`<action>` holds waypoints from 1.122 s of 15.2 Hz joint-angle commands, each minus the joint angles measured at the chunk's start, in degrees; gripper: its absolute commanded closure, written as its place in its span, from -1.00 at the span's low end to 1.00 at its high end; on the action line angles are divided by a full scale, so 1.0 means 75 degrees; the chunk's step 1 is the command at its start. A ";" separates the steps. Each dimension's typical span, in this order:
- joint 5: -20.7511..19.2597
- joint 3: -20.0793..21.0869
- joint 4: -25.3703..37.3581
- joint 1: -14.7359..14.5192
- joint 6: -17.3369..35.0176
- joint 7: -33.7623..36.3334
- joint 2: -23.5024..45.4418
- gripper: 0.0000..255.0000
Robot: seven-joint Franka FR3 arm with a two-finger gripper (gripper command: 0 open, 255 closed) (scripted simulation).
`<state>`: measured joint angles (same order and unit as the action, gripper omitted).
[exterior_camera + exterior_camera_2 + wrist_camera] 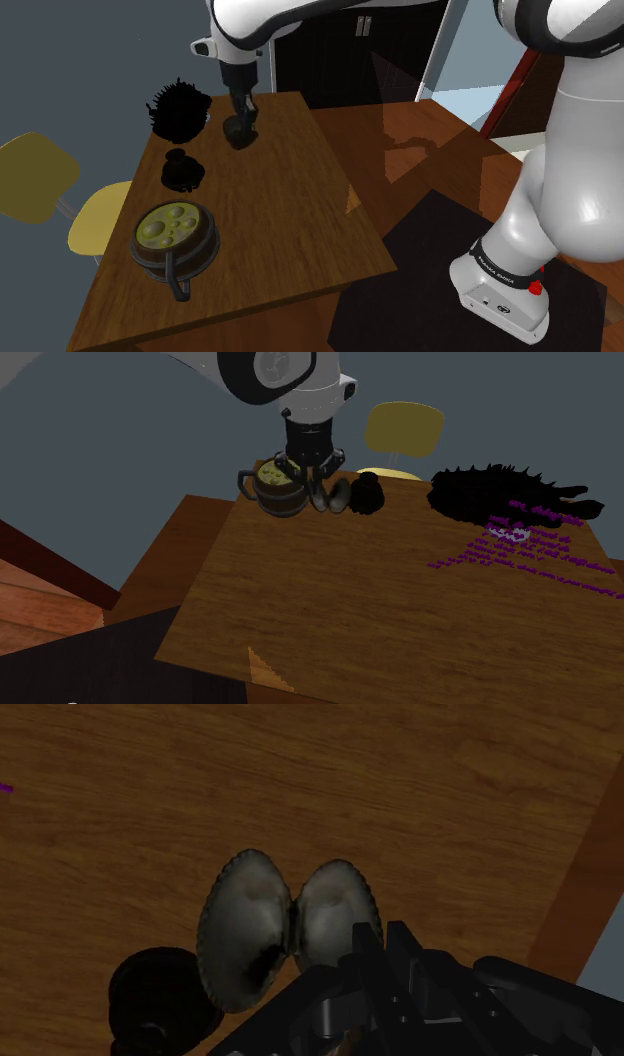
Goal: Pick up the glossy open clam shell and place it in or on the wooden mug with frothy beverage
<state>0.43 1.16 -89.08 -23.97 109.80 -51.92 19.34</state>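
Presently holding clam shell in the air above counter, 2 halves splayed across hand; next toward mug near the edge.

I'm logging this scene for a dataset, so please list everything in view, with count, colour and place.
clam shell: one, grey-white, open, at the gripper
mug: one, brown wood, yellow-green froth, table's lower left in the shoulder view
small object: one, black, between mug and spiky object
spiky object: one, black, table's far corner
purple marks: several, on the table by the spiky object
table: one, brown wood
chair: one, yellow, beside the table
arm: one, white, dark joints
gripper: one, black, at the shell
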 commanded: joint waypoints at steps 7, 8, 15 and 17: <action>-0.0202 0.0355 0.1234 -0.0892 -0.0496 0.1275 0.0731 1.00; -0.0230 0.0392 0.1450 -0.1007 -0.0578 0.1425 0.0865 1.00; -0.0445 0.0584 0.3578 -0.1863 -0.1421 0.2401 0.2153 1.00; -0.0512 0.0615 0.4524 -0.2133 -0.1812 0.2648 0.2709 1.00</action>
<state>-3.11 5.68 -59.36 -38.91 97.76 -33.05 36.96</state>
